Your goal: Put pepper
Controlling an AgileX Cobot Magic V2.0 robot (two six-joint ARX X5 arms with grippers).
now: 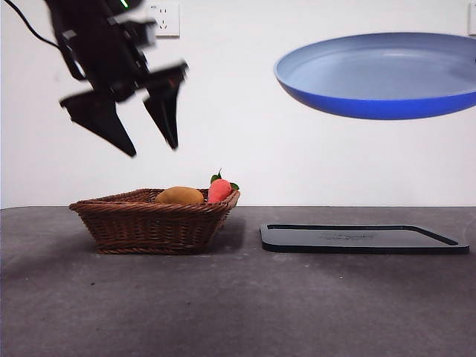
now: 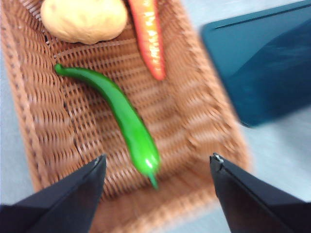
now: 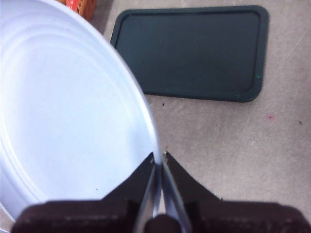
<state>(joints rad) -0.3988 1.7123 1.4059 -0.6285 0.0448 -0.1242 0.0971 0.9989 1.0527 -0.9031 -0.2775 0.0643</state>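
Observation:
The pepper [image 2: 127, 116], long, glossy and green, lies inside the wicker basket [image 2: 43, 131]; in the front view it is hidden behind the basket [image 1: 152, 222] wall. My left gripper [image 2: 158, 167] is open and empty, above the basket with the pepper's tip between its jaws' line; in the front view it [image 1: 152, 149] hangs high over the basket. My right gripper [image 3: 159, 158] is shut on the rim of the blue plate [image 3: 63, 111] and holds it in the air, high at the right [image 1: 379, 74].
A potato-like item [image 2: 82, 19] and a red-orange carrot [image 2: 148, 36] lie in the basket, also showing over its rim [image 1: 180, 195] [image 1: 219, 190]. A dark flat tray [image 1: 364, 239] lies on the table under the plate, right of the basket.

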